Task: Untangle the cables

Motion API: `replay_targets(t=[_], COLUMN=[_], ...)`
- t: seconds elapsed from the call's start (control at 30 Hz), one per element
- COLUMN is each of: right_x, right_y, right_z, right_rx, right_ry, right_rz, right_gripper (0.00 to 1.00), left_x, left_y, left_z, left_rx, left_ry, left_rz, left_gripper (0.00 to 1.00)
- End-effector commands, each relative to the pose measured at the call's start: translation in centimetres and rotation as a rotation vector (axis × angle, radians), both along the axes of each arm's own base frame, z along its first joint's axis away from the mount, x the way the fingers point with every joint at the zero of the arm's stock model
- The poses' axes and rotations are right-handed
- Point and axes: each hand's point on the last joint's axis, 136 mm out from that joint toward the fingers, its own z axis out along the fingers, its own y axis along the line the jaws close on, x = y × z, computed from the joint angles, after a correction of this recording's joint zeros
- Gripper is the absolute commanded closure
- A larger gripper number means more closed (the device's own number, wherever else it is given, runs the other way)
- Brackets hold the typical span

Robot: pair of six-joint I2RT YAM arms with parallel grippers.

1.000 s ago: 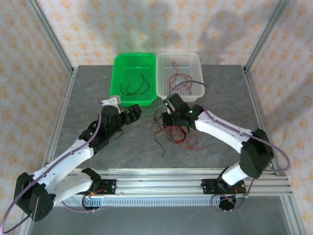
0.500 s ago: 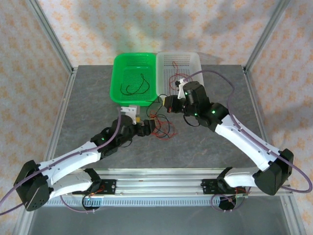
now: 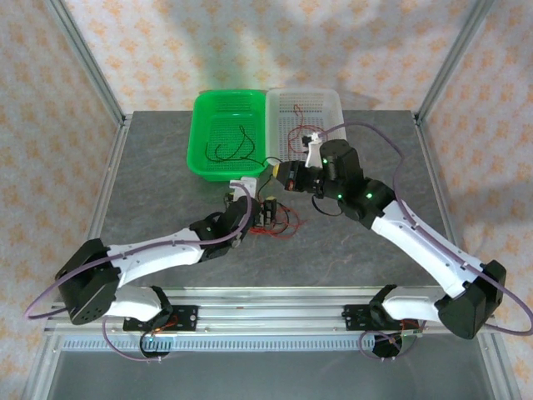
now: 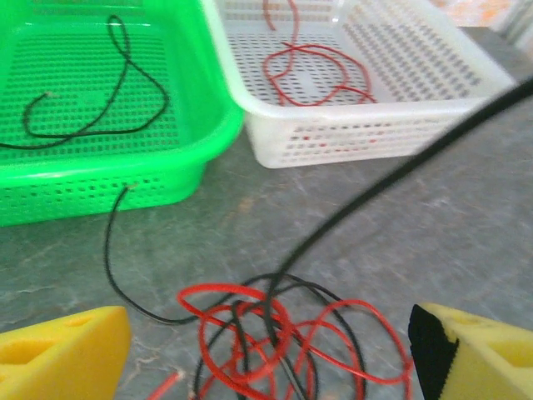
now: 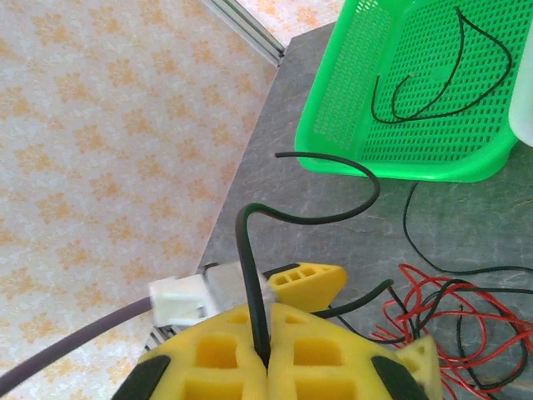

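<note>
Jaws apart, the left gripper (image 4: 266, 354) straddles the tangled cables (image 4: 271, 321) on the surface (image 3: 166, 200) near the green basket (image 3: 200, 133) and white basket (image 3: 341, 125), while the right gripper (image 5: 265, 354) is clamped on 1 black cable (image 5: 247, 275).

a robot lab cell (aluminium frame (image 3: 89, 58), patterned backdrop (image 3: 275, 42)) around a grey table (image 3: 150, 192).

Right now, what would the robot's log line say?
left tool: open, at tangle | right tool: shut on black cable | black cable: runs from tangle up to right tool
</note>
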Motion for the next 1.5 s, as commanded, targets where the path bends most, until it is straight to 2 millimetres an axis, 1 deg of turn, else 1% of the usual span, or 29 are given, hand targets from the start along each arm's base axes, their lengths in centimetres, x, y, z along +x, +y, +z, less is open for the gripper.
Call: replay_targets(t=[0.0, 0.07, 0.1, 0.13, 0.2, 0.23, 0.27, 0.53, 0.73, 0.87, 0.97, 1.1, 1.27, 1.3, 1.37, 1.43, 1.47], right_x=[-0.4, -0.4, -0.5, -1.0, -1.1, -1.1, -1.1, -0.9, -0.5, -0.3, -0.3, 0.3, 0.7, 0.9, 1.2, 1.8, 2.1], right_y=[0.0, 0.0, 0.0, -0.4, -0.7, -0.9, -1.0, -2.5, -3.3, -3.7, -3.9, -3.6, -3.4, -3.2, -3.0, -2.6, -2.5], right_z=[1.8, 1.8, 1.8, 3.0, 3.5, 3.9, 4.3, 8.2, 10.7, 12.7, 14.6, 16.5, 18.8, 19.2, 19.9, 20.5, 20.6], right_rx=[0.069, 0.073, 0.073, 0.093, 0.100, 0.104, 0.109, 0.123, 0.117, 0.103, 0.102, 0.085, 0.071, 0.068, 0.065, 0.061, 0.054], right_ry=[-0.029, -0.026, -0.024, -0.048, -0.057, -0.063, -0.072, -0.149, -0.203, -0.246, -0.284, -0.321, -0.370, -0.380, -0.404, -0.443, -0.464], right_rz=[0.014, 0.013, 0.014, 0.012, 0.005, -0.001, -0.006, -0.057, -0.083, -0.100, -0.102, -0.098, -0.096, -0.093, -0.092, -0.091, -0.092], right_gripper=[1.00, 1.00, 1.00, 1.00, 1.00, 1.00, 1.00, 1.00, 1.00, 1.00, 1.00, 1.00, 1.00, 1.00, 1.00, 1.00, 1.00], left_x=[1.8, 2.4, 2.6, 2.7, 2.7, 2.6, 2.5, 1.0, -0.3, -1.0, -1.4, -2.0, -2.5, -2.6, -2.9, -3.1, -3.2], left_y=[1.0, 1.2, 1.2, 1.2, 1.3, 1.3, 1.3, 2.1, 2.8, 3.0, 3.2, 3.6, 3.6, 3.4, 2.7, 1.9, 1.6], left_z=[1.3, 0.2, -0.4, -0.9, -2.1, -2.6, -3.1, -7.4, -9.5, -10.5, -11.3, -12.3, -12.7, -12.6, -11.8, -10.1, -9.2], left_rx=[0.039, 0.044, 0.042, 0.037, 0.030, 0.026, 0.025, 0.009, -0.020, -0.048, -0.055, -0.065, -0.097, -0.107, -0.138, -0.174, -0.191], left_ry=[-0.075, -0.058, -0.048, -0.038, -0.022, -0.013, -0.005, 0.068, 0.105, 0.121, 0.136, 0.156, 0.166, 0.166, 0.158, 0.132, 0.120], left_rz=[0.105, 0.116, 0.117, 0.116, 0.116, 0.112, 0.110, 0.104, 0.099, 0.090, 0.088, 0.091, 0.082, 0.066, 0.024, -0.015, -0.027], left_gripper=[0.28, 0.49, 0.56, 0.63, 0.82, 0.87, 0.88, 0.88, 0.88, 0.88, 0.88, 0.89, 0.88, 0.84, 0.69, 0.53, 0.47])
